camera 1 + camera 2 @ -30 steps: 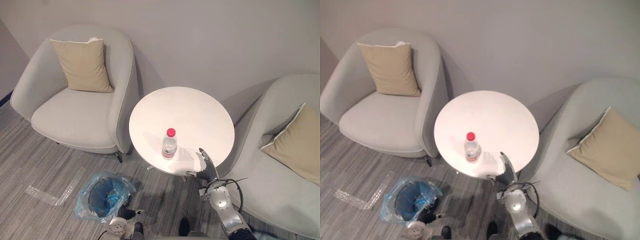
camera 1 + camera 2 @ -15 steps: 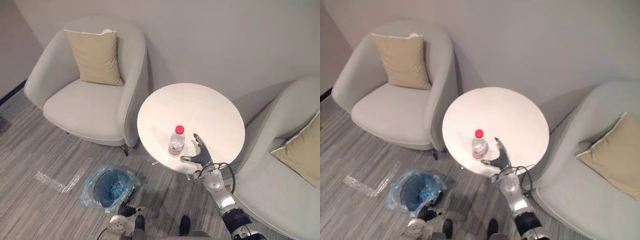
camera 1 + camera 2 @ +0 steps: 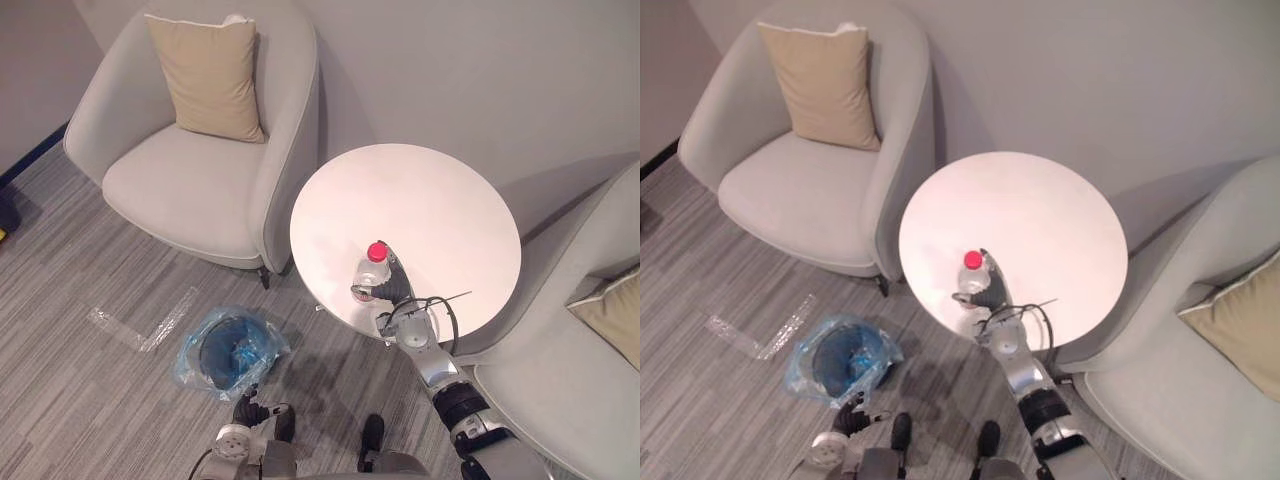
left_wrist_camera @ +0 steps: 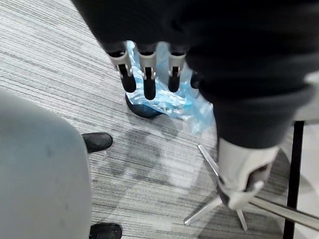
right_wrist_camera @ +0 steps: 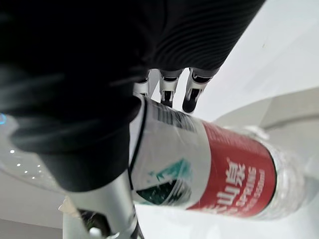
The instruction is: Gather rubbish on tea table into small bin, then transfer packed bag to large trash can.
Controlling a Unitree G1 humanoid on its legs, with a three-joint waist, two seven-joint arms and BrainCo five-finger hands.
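A clear plastic bottle (image 3: 370, 275) with a red cap and red label stands upright near the front edge of the round white tea table (image 3: 430, 200). My right hand (image 3: 392, 288) is at the bottle, with the thumb reaching round its front and straight fingers (image 5: 192, 94) along its far side. In the right wrist view the bottle (image 5: 214, 159) lies between thumb and fingers. The small bin (image 3: 228, 345), lined with a blue bag, stands on the floor left of the table. My left hand (image 4: 144, 74) hangs open low over the floor near the bin (image 4: 149, 104), holding nothing.
A grey armchair (image 3: 190, 180) with a beige cushion (image 3: 210, 75) stands to the left of the table. Another grey armchair (image 3: 590, 360) is to the right. A strip of clear tape (image 3: 150, 325) lies on the striped carpet. The table's metal legs (image 4: 219, 199) stand near the bin.
The camera has shifted. My right hand has gone from the table's front edge forward to the bottle, so that the bottle now stands between thumb and fingers. The bottle has stayed upright.
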